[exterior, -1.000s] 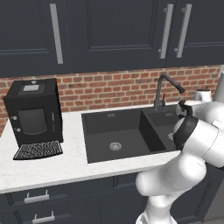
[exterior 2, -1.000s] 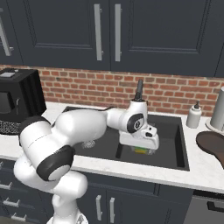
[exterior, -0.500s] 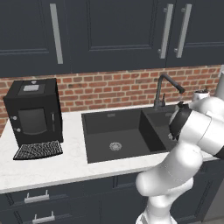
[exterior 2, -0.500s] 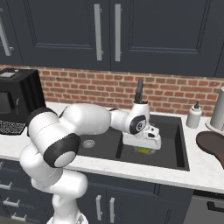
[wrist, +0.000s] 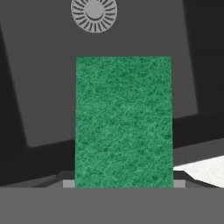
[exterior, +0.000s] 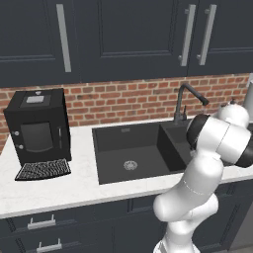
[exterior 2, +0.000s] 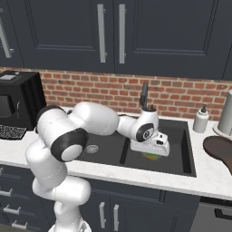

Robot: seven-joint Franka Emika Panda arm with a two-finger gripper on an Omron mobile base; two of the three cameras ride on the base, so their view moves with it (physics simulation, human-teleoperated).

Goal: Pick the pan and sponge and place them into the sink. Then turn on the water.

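Over the last second the arm has swung the gripper point(exterior 2: 153, 155) from beside the divider toward the middle of the right basin, and the hand now sits lower over the sink point(exterior 2: 188, 136) than it did. The sponge point(wrist: 124, 122) has travelled with it. This indicates that the sponge placement is in its final stage: the sponge is inside the outline of the right basin but has not been let go.

In the hand view, the sponge's green face lies straight ahead of the gripper, with the round silver drain point(wrist: 94, 14) just beyond its far edge. The fingertips are masked by the sponge. The jaws stand partly closed, and the sponge lies squarely between them, so the grip is judged to be holding the sponge. In the right base view, a patch of green and yellow shows directly beneath the hand.

Arm pose: the arm reaches forward and to the right from its base, the forearm runs level over the sink's divider, and the wrist is bent so that the hand points down into the right basin. The gooseneck faucet point(exterior: 187, 99) stands behind the hand, with no stream at its spout.

The pan point(exterior 2: 220, 151) rests on the counter point(exterior 2: 204, 174) to the right of the sink, well apart from the gripper; its transfer remains to be done.
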